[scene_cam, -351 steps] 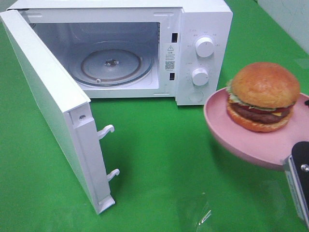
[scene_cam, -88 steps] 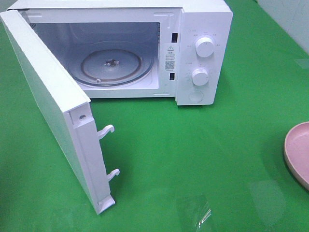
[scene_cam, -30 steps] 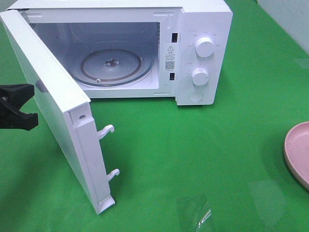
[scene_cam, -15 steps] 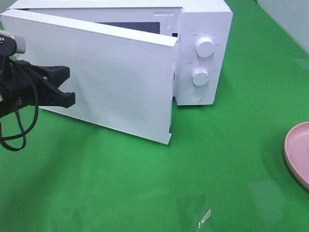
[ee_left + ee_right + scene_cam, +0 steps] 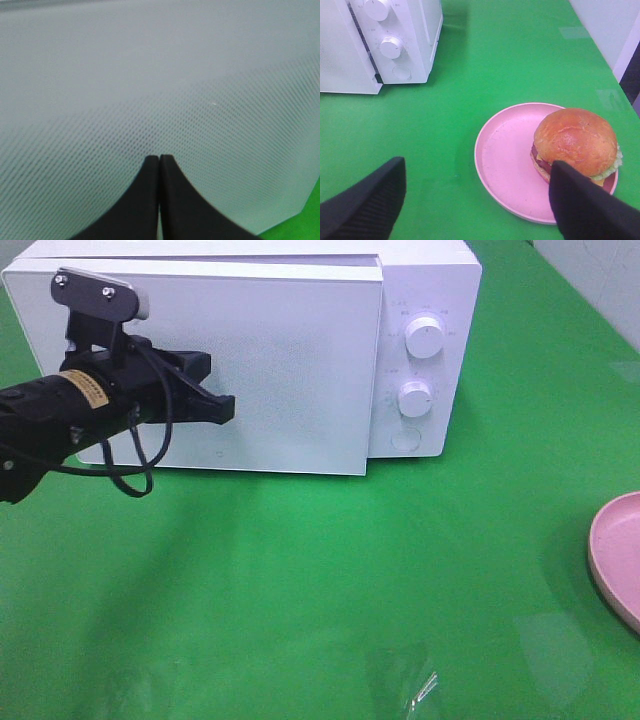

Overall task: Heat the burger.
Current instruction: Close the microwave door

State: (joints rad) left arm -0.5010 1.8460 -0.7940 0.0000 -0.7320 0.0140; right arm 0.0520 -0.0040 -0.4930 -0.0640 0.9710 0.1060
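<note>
Left wrist view: left jaws (image 5: 159,165) pressed fully together, gripping nothing, tips against the white microwave door (image 5: 160,90). Exterior high view: same door (image 5: 280,370), partly open a second earlier, was now pushed almost flush with the microwave (image 5: 425,300). Right wrist view: right jaws (image 5: 477,200) spread wide and empty above the pink plate (image 5: 505,165); burger (image 5: 575,142) sat on that plate on the green tabletop (image 5: 495,60), well apart from the oven. Judgement: door closed with the burger outside, so heating remained undone.
</note>
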